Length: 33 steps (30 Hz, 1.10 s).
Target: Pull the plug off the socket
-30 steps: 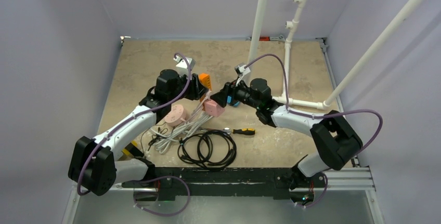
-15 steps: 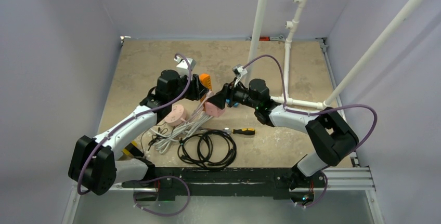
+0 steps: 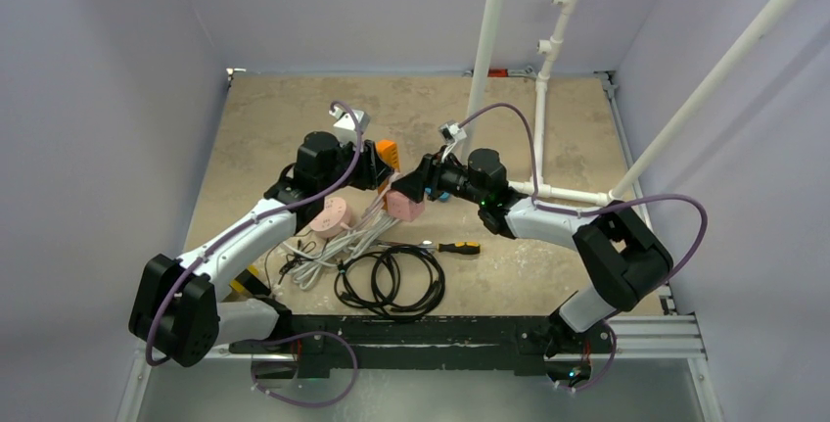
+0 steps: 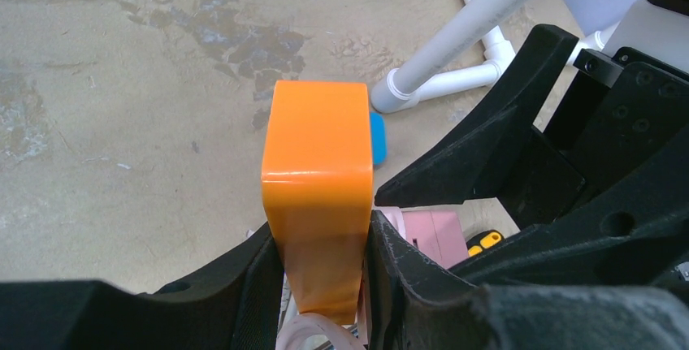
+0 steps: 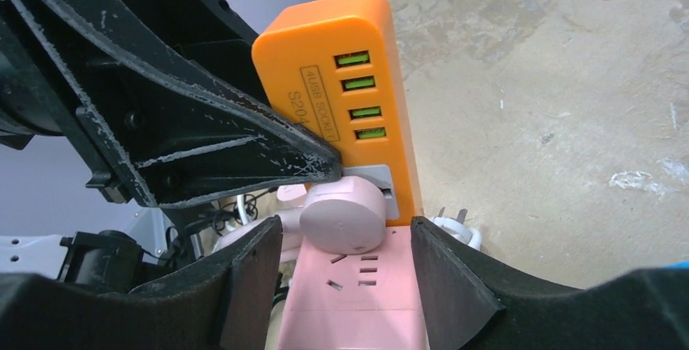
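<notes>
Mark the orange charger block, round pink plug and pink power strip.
Orange plastic USB charger block (image 5: 351, 82), right wrist view, its port face.
Round pink plastic plug (image 5: 341, 218), right wrist view, its domed back.
Pink plastic power strip (image 5: 357, 297), right wrist view, its socket face.

Pale lavender walls (image 3: 98, 99) enclosed the cell on three sides. Mottled beige stone-look bench (image 3: 264, 118) was stained dark in patches. White plastic pipe frame (image 3: 487, 40) stood at its back right. Black metal rail (image 3: 440, 329) ran along the near edge.
</notes>
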Motion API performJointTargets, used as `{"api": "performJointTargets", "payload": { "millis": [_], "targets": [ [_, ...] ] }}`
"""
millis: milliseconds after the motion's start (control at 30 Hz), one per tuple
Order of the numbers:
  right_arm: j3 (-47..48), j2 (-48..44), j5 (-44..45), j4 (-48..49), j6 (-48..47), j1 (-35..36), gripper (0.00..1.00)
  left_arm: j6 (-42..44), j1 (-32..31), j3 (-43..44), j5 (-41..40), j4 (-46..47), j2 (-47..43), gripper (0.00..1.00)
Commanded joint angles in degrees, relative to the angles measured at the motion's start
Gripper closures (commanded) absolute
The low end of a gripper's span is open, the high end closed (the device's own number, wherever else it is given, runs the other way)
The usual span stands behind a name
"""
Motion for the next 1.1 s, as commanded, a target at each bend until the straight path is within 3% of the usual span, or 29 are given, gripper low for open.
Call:
{"api": "performJointTargets", "payload": {
  "millis": [0, 533, 900, 967, 1067],
  "targets": [
    [1.89, 0.51, 2.53, 0.36, 0.7, -0.11, 0.39, -2.74, -0.71, 0.8, 1.46, 8.01, -0.73, 1.0],
    [0.88, 1.66, 1.24, 5.28, 7.12, -0.1, 0.46, -2.7, -1.56, 0.5, 0.5, 8.18, -0.52, 1.0],
    [2.53, 3.51, 5.04, 0.82, 5.64, -0.12, 0.53, -2.61, -1.74, 0.52, -0.24, 8.04, -0.99, 1.0],
    [2.33, 3.48, 5.0, 1.05, 5.64, -0.13, 0.58, -2.52, -1.74, 0.52, 0.14, 8.07, -0.97, 1.0],
    [2.31, 3.47, 4.84, 1.06, 5.64, -0.12, 0.74, -2.65, -1.74, 0.58, 0.68, 8.3, -0.67, 1.0]
  ]
}}
